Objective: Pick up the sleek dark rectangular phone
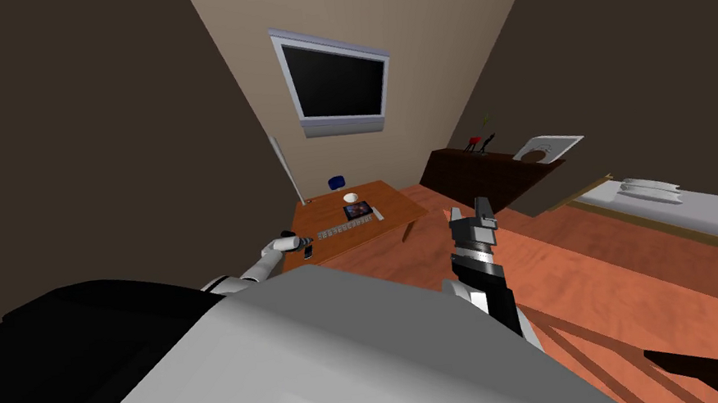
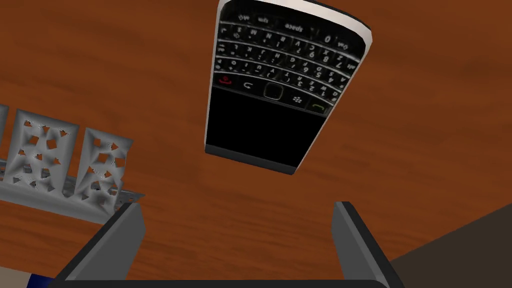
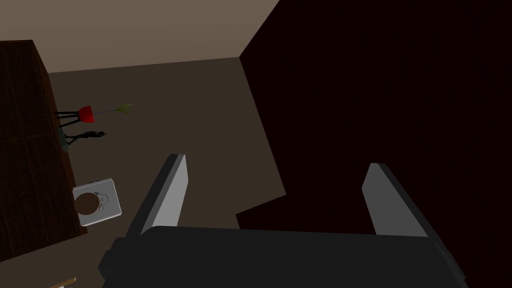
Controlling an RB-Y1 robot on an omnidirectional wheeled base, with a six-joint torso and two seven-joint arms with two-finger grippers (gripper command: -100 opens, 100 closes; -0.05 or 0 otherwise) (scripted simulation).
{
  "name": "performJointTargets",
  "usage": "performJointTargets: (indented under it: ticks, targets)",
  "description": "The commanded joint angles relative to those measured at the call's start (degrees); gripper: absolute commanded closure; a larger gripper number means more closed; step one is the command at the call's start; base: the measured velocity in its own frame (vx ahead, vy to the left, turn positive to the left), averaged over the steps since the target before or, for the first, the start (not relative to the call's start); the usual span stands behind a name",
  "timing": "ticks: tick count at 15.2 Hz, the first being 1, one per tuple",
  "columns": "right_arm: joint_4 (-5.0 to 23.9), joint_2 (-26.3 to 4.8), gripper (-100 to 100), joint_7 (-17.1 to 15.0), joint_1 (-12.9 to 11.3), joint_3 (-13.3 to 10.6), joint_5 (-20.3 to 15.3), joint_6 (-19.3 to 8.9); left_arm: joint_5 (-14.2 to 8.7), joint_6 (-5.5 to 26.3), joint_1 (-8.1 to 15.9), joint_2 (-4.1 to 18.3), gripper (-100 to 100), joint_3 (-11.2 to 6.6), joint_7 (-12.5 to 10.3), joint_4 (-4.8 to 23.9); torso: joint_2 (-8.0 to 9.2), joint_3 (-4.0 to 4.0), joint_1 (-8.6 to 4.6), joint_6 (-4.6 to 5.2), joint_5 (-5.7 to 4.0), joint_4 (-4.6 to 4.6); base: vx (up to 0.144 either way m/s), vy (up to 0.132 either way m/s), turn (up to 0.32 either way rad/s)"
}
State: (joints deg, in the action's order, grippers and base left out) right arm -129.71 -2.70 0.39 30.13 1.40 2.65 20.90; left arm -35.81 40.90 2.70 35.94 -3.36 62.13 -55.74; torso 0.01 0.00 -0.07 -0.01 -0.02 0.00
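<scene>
Phone (image 2: 285, 85), key marked "space", lies before spread left hand (image 2: 237, 207).

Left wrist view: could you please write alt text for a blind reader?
A black rectangular keypad phone lies flat on a reddish-brown wooden table, just ahead of the left gripper, jaws open. A light grey keyboard lies nearby.

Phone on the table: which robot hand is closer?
Left. The left gripper hovers open right at the phone; the right gripper is raised off the table, above the floor.
</scene>
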Motion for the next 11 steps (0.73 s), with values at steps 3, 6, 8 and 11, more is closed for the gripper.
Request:
performJointTargets:
  ticks: [3, 6, 8, 11]
  targets:
    - [0.0, 0.0, 0, 0.0, 0.0, 0.0, 0.0, 0.0, -0.86, 2.82, 0.47, 0.63, -100, 0.06, 2.5, 2.35, 0.01, 0.01, -0.01, -0.01, -0.01, 0.0, 0.01, -0.019, -0.078]
    - [0.0, 0.0, 0, 0.0, 0.0, 0.0, 0.0, 0.0, -2.18, 5.89, 1.26, 1.38, -100, 0.2, 5.72, 5.68, 0.01, 0.01, 0.01, 0.0, 0.0, 0.0, 0.009, -0.017, -0.081]
    - [0.0, 0.0, 0, 0.0, 0.0, 0.0, 0.0, 0.0, -2.71, 7.11, 1.56, 1.64, -100, 0.26, 7.0, 7.02, 0.0, 0.0, -0.01, 0.01, -0.01, 0.01, 0.014, -0.021, -0.121]
    - [0.0, 0.0, 0, 0.0, 0.0, 0.0, 0.0, 0.0, -3.46, 8.86, 1.98, 1.99, -100, 0.35, 8.86, 8.95, 0.02, 0.01, 0.03, -0.02, 0.0, 0.0, 0.008, -0.012, -0.041]
